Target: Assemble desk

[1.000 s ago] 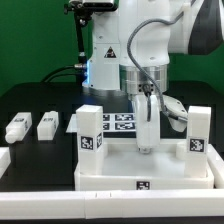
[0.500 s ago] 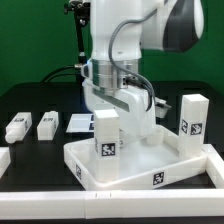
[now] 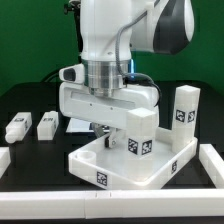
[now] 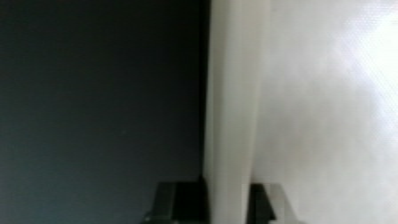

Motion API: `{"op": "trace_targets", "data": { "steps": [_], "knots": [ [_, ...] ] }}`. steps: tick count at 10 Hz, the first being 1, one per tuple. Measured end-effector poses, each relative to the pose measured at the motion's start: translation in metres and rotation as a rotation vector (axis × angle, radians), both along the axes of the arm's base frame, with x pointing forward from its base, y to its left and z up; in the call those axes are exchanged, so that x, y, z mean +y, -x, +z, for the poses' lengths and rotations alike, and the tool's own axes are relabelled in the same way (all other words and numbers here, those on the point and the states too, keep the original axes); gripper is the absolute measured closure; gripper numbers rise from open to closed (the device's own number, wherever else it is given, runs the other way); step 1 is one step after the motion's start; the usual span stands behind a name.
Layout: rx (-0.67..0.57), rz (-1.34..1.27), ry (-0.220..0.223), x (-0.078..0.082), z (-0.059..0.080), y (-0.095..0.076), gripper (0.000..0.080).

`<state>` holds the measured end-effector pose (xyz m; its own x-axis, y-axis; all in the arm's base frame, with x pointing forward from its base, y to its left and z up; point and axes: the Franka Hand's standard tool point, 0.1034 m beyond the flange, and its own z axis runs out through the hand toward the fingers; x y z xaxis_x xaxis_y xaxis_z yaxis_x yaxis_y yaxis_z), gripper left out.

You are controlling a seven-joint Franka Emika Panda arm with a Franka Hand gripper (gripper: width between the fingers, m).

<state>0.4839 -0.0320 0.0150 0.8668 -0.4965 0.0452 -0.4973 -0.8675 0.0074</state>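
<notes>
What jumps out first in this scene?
The big white robot arm fills the middle, its gripper clamped on the rim of a white tray-like desk top. Two upright legs stand in it, and two loose legs lie on the black table at the exterior view's left.

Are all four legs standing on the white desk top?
No, two loose legs lie on the black table, apart from the desk top.
</notes>
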Motion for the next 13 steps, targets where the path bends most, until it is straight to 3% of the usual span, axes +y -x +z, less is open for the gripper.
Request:
{"op": "trace_targets", "data": {
  "steps": [3, 8, 10, 13],
  "knots": [
    [0.029, 0.502, -0.001, -0.028, 0.016, -0.041, 0.0748],
    [0.07, 0.931, 0.013, -0.036, 0.012, -0.04, 0.0748],
    [0.126, 1.296, 0.041, -0.032, 0.015, -0.067, 0.0748],
    [0.153, 1.516, 0.051, -0.036, 0.013, -0.067, 0.0748]
  ]
}}
